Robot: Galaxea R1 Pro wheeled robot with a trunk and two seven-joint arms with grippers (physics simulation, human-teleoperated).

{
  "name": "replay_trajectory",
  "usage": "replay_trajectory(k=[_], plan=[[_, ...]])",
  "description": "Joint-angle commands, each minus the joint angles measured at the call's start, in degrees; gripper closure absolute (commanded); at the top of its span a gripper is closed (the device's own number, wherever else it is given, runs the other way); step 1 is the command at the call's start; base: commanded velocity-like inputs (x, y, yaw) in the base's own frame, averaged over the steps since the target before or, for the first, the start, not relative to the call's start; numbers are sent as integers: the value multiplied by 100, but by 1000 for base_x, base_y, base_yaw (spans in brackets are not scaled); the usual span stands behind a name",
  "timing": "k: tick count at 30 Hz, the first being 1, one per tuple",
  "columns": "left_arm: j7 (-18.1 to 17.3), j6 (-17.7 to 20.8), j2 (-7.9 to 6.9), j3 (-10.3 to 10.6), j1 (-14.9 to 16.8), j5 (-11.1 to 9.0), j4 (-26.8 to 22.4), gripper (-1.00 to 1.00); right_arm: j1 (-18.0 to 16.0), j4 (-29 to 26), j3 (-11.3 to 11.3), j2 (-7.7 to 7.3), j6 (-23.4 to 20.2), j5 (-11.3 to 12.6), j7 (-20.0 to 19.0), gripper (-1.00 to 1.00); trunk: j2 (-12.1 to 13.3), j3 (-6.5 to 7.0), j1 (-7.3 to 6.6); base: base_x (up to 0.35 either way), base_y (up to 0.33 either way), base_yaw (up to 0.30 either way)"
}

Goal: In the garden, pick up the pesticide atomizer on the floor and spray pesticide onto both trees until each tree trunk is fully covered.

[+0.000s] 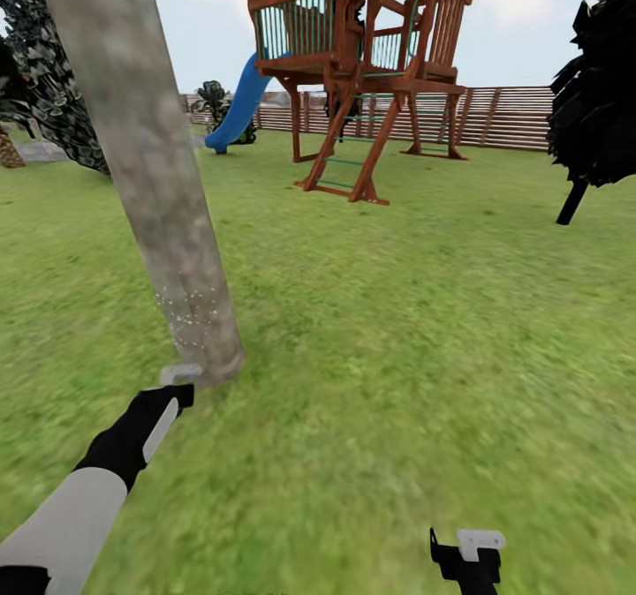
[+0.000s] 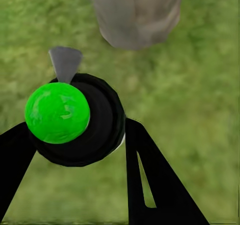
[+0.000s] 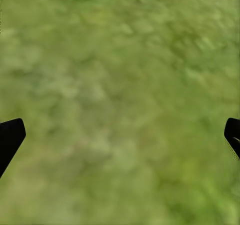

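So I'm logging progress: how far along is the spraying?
Done: the atomizer is off the grass, gripped in the left gripper. In hand: it points at the trunk, where pale specks dot a low patch. Left: most of this trunk looks bare, and the second tree is untreated as far as shown.

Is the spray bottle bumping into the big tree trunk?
Apart. In the left wrist view, green grass shows between the atomizer, held in the left end effector, and the base of the tree trunk.

I see a wooden playset (image 1: 362,74) with a blue slide (image 1: 237,105) (hazy sky above), a slatted fence (image 1: 508,118) behind it, lawn (image 1: 424,312) everywhere.
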State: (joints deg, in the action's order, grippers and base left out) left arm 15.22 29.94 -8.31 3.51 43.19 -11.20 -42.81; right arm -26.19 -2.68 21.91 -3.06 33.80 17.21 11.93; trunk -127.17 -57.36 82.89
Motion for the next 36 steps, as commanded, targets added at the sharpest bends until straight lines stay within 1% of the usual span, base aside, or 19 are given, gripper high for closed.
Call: replay_trajectory(k=[1,4,16,20,24,25,26,27,28,30,32,36], plan=[[57,21,0,35,5,-60,10,100,0,-5,50,-1,4,28,28,-100,-2,-5,-1,65,-278,274],[68,21,5,35,3,-58,43,100,0,-5,50,-1,4,28,28,-100,-2,-5,-1,160,-251,239],[90,25,14,39,-14,-51,59,100,0,4,50,-10,13,28,37,-100,-2,-5,-1,110,-259,3],[95,20,-19,28,-38,-47,210,100,0,4,50,-4,13,28,37,-100,-2,-5,-1,183,-235,0],[95,20,31,36,-39,-61,253,100,0,4,50,-1,13,28,37,-100,-2,-5,-1,239,-196,30],[95,21,104,28,-39,-45,255,100,0,4,50,-1,13,28,37,-100,-2,-5,-1,244,-191,253],[95,23,73,17,-44,-43,260,100,0,4,50,-1,13,28,37,-100,-2,-5,-1,243,-191,265],[95,20,16,-79,-86,-41,280,100,0,4,50,-1,13,28,37,-100,-2,-5,-1,196,-215,273],[95,12,-11,-178,-141,-39,292,100,0,4,50,-1,13,28,37,-100,-2,-5,-1,91,-248,276],[95,2,-25,-294,-185,-30,298,100,0,4,50,-1,13,28,37,-100,-2,-5,-1,-27,-264,277],[95,-3,-22,-338,-199,-22,304,100,0,4,50,-1,13,28,37,-100,-2,-5,-1,-110,-268,277],[95,-6,51,-355,-206,-4,300,100,0,4,50,-1,13,28,37,-100,-2,-5,-1,-102,-269,275]])
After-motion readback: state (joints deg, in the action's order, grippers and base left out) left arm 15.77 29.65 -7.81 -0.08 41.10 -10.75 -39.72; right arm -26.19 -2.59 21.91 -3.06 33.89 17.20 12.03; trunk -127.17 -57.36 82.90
